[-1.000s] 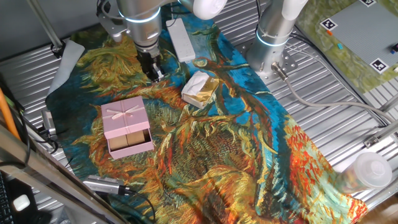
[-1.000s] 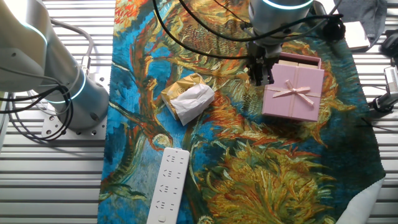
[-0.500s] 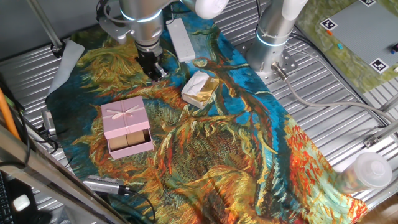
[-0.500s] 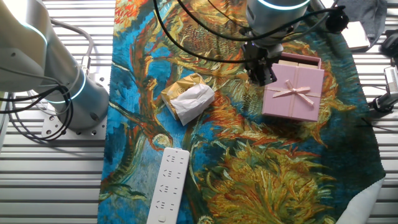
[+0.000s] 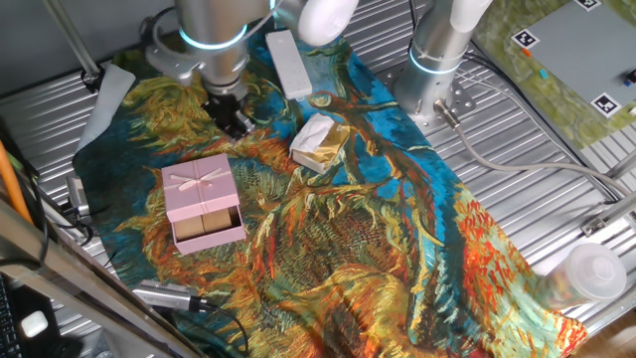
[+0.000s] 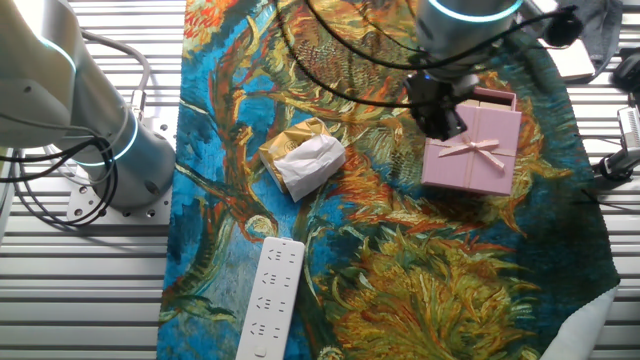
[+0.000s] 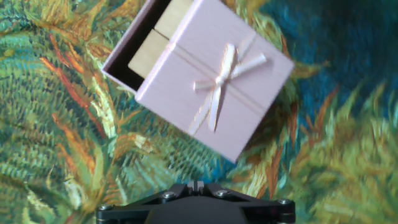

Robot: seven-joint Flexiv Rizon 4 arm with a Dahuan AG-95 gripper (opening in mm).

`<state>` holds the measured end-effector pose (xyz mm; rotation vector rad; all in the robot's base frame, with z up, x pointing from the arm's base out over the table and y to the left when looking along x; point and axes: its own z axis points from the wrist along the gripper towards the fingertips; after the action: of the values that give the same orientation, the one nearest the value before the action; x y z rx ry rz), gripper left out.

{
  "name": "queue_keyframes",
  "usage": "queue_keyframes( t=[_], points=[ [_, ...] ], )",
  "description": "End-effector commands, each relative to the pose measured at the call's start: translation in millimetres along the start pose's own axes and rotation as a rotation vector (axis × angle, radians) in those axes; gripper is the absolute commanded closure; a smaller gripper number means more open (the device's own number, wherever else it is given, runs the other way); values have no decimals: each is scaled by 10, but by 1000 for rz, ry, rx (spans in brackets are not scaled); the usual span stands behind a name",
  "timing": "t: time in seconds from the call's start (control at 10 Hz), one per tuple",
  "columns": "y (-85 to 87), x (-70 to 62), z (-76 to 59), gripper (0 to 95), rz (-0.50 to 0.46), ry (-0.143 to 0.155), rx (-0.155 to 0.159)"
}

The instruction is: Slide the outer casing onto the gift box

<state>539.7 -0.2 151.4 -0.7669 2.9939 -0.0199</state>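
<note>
Hand view shows the outer casing (image 7: 217, 78) lying just ahead of the gripper (image 7: 194, 185), turned at a diagonal, its ribbon bow on top. The gift box (image 7: 144, 45) sticks out of the casing's far-left end, so the sleeve is only partly on; tan blocks show in the open part of the tray. The sliding axis therefore runs from the near-right end of the casing toward the far-left, where the tray opens. The fingertips meet at the bottom edge of this picture with no gap showing, so the jaws appear closed and hold nothing.

In one fixed view the gripper (image 5: 231, 117) hangs above the patterned cloth, toward the far side of the table (image 5: 556, 169), while the outer casing (image 5: 200, 189) sits nearer the camera and slightly left of it, with the gift box (image 5: 211, 227) projecting from its near edge. In the other fixed view the gripper (image 6: 440, 112) sits at the casing's (image 6: 475, 150) upper-left corner, apparently above it; contact cannot be told.

As a judgement, the next push should bear on the casing's closed end, along the tray's axis, with the tray braced; an off-axis push would likely just spin the pair.
</note>
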Motion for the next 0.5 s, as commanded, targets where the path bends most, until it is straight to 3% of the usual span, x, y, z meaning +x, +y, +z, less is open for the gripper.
queue_keyframes(
  t=[0.1, 0.4, 0.5],
  points=[
    [-95, -169, 87, 950, -57, 1, 1],
    [-347, -369, 222, 950, -156, 5, -8],
    [-434, -381, 256, 950, -182, 7, -14]
  ],
)
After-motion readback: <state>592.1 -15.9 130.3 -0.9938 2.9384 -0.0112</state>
